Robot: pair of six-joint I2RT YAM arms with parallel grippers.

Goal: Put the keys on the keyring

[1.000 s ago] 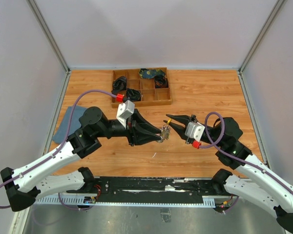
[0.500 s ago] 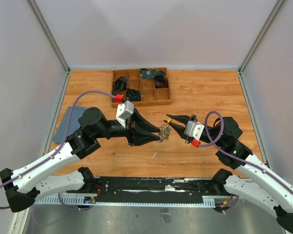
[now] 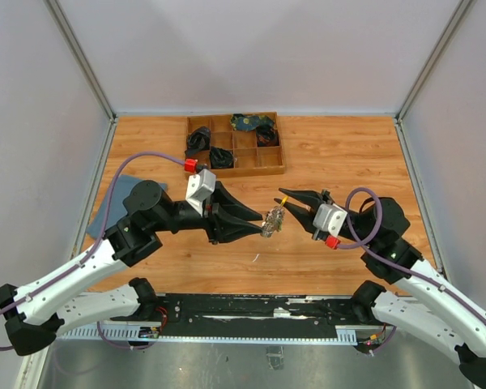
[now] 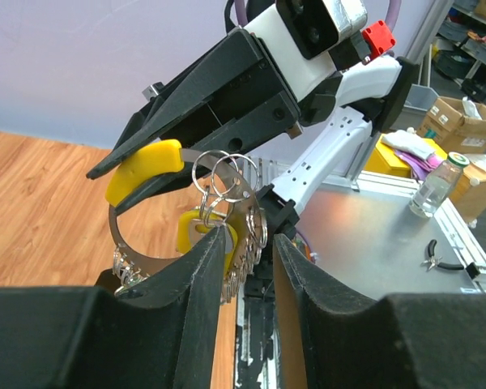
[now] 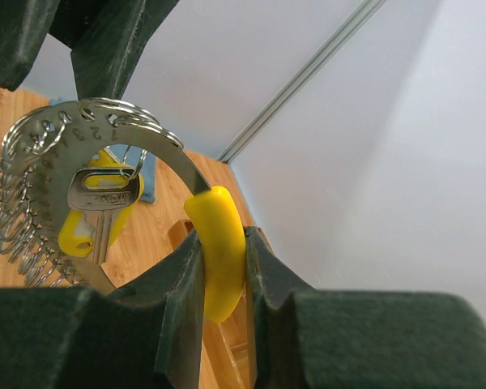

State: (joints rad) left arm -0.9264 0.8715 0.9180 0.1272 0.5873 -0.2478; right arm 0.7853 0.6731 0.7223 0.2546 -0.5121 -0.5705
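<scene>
Holding the keyring (image 5: 158, 150) in the air above the worktop (image 3: 348, 154), the right pincer (image 5: 219, 263) is closed on its yellow piece (image 5: 217, 235) and the left pincer (image 4: 249, 237) is at the loop's edge, near the keys (image 4: 241, 258), which look light, thin, stiff and slippery, probably best pinched flat by the heads.

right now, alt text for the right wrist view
The right gripper pinches the yellow piece of a flat metal keyring. A silver key hangs inside the loop, small rings lining its left edge.
</scene>
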